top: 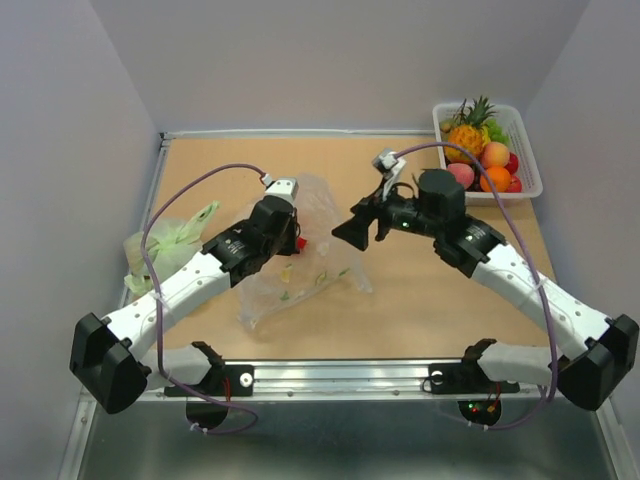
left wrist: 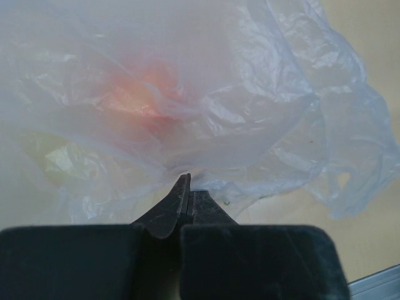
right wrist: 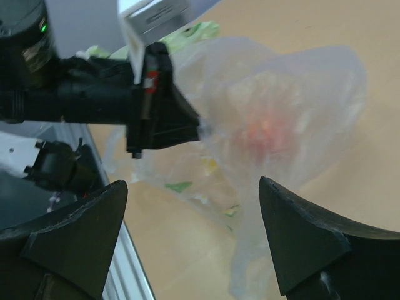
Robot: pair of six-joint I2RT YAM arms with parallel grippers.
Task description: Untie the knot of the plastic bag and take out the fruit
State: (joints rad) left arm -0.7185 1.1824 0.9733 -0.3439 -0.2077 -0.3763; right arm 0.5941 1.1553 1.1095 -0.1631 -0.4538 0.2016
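Now the left gripper (left wrist: 186, 187) is clamped tight on the plastic bag (left wrist: 281, 94), pinching its film.
Beside it, the right gripper (right wrist: 190, 187) hangs wide apart, holding nothing, near the bag on the table (top: 420, 300). A reddish fruit (right wrist: 265, 131) inside is only a blur; the knot cannot be made out. Other fruit (top: 480, 150) sits in the far-right basket (top: 520, 195).

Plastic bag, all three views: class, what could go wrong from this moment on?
1. The left gripper pinches only a thin fold of the plastic bag at its fingertips; the film may slip or tear.
2. The reddish fruit sits inside; it could roll as the bag shifts.
3. The open right gripper might catch film rather than fruit.
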